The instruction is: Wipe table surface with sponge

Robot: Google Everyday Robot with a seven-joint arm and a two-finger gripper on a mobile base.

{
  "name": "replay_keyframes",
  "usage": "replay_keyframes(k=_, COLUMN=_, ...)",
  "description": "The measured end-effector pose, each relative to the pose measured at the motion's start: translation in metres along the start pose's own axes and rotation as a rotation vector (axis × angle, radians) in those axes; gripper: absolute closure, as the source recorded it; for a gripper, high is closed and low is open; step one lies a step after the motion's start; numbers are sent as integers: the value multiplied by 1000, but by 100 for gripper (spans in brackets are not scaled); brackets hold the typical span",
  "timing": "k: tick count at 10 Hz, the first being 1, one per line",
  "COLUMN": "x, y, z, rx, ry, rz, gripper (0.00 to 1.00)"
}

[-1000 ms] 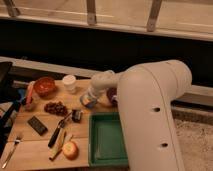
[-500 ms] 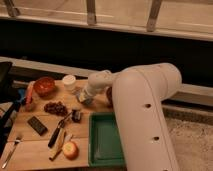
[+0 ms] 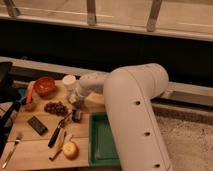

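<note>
The light-brown wooden table surface (image 3: 35, 142) fills the lower left of the camera view. My white arm reaches in from the right, and its gripper (image 3: 75, 98) is low over the table's far middle, just in front of the white cup (image 3: 69, 81). A small pale, blue-grey block, the sponge (image 3: 73, 100), shows at the gripper's tip against the wood. The arm hides most of it.
A red bowl (image 3: 45, 86) and dark grapes (image 3: 56, 107) lie left of the gripper. A small dark cube (image 3: 76, 115), a black bar (image 3: 37, 125), a knife (image 3: 56, 134), an apple (image 3: 70, 149) and a fork (image 3: 12, 149) lie nearer. A green tray (image 3: 102, 142) is at the right.
The arm has swept left across the table, carrying the gripper and sponge from beyond the tray's far edge to a spot beside the white cup.
</note>
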Motion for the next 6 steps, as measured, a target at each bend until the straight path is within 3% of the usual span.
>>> replay_keyframes(k=2, x=16, y=-5, z=-13, rx=16, ry=4, rz=37, gripper=100)
replay_keyframes(k=4, x=42, y=-31, z=-39, rx=49, ry=3, rz=73, gripper=100)
replay_keyframes(k=6, x=53, y=-52, z=-52, rx=63, ry=-1, rz=74, gripper=100)
